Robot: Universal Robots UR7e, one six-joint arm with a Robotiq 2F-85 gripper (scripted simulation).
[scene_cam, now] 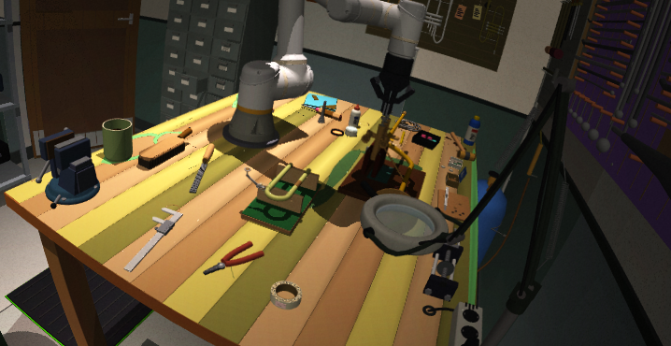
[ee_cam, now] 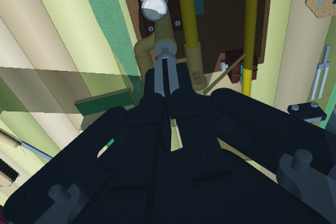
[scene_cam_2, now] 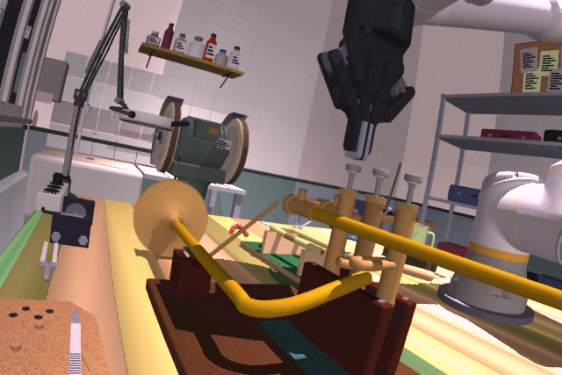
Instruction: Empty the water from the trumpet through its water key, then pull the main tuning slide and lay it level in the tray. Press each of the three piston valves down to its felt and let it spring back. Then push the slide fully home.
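The three piston valves [scene_cam_2: 379,176] stand upright on the trumpet [scene_cam_2: 363,244], which rests in a dark red stand [scene_cam_2: 290,316] at the right of the bench. My gripper [scene_cam_2: 359,148] hangs closed and empty just above the valve cap nearest the bell [scene_cam_2: 353,168], a little short of it. In the wrist camera the fingertips [ee_cam: 165,69] cover that valve and another cap [ee_cam: 154,4] shows beyond. The main tuning slide [scene_cam: 285,185], a yellow U-shaped tube, lies in the green tray [scene_cam: 277,203] left of the trumpet.
A green cup [scene_cam: 117,139] stands at the bench's far left near a vise [scene_cam: 70,168] and brush [scene_cam: 162,151]. A magnifier lamp [scene_cam: 403,222] hangs in front of the trumpet. Pliers [scene_cam: 234,257], a caliper [scene_cam: 152,238], a tape roll [scene_cam: 285,294] and a file [scene_cam: 201,170] lie on the bench.
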